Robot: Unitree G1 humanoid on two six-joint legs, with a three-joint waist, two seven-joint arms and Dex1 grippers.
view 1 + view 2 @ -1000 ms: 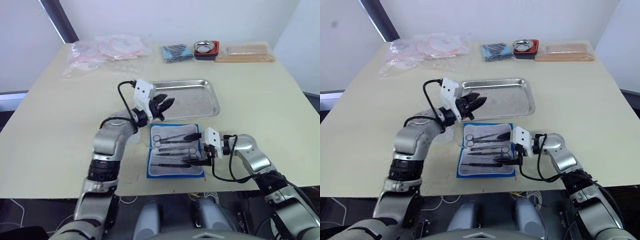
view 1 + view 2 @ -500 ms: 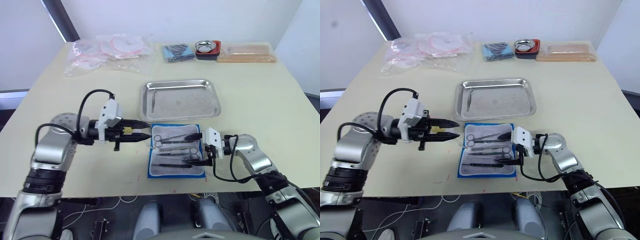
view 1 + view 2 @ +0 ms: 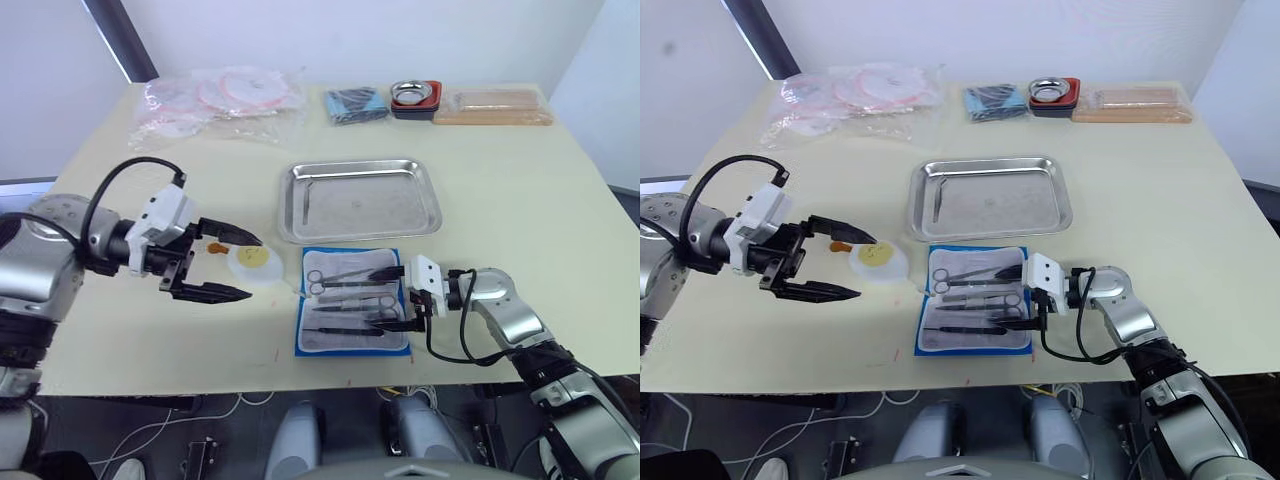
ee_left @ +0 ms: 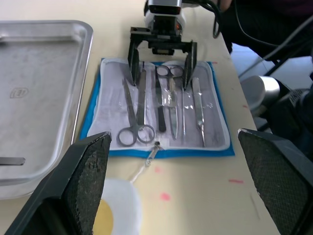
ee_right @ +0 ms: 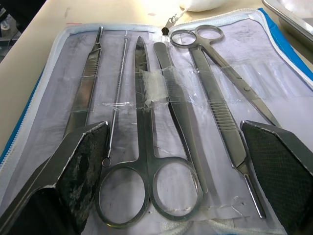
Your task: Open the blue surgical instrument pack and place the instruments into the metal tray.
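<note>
Head-camera views show the blue surgical instrument pack (image 3: pixel 352 316) already unzipped and laid flat, lining up, on the table (image 3: pixel 520 200), directly in front of the right gripper (image 3: pixel 396 297). That gripper's two black fingers are spread wide, astride the near ends of the instruments (image 5: pixel 161 127), and nothing is held between them. The left gripper (image 3: pixel 228 265) is also opened wide and empty; it hangs well off to the pack's other side, its fingertips pointing toward the pack, with a white and yellow fried-egg-shaped charm, tied to the pack's zipper pull, lying just past them.

Opening the pack is judged done. The metal tray (image 3: pixel 360 199) lies just beyond the pack, away from the right gripper, and one slim metal piece (image 3: pixel 307 190) is seen near its left-hand edge; whether it belongs to the set cannot be told. About five or six instruments are seen tucked under clear pocket strips, so most of the transfer is judged to be left.

Right wrist view shows the instruments lying side by side, their long axes running straight out from the gripper. One pair of scissors (image 5: pixel 146 161) has its ring handles toward the gripper; a second pair (image 5: pixel 220 78) has its rings at the far end, beside the zipper pull (image 5: pixel 169 22).
</note>
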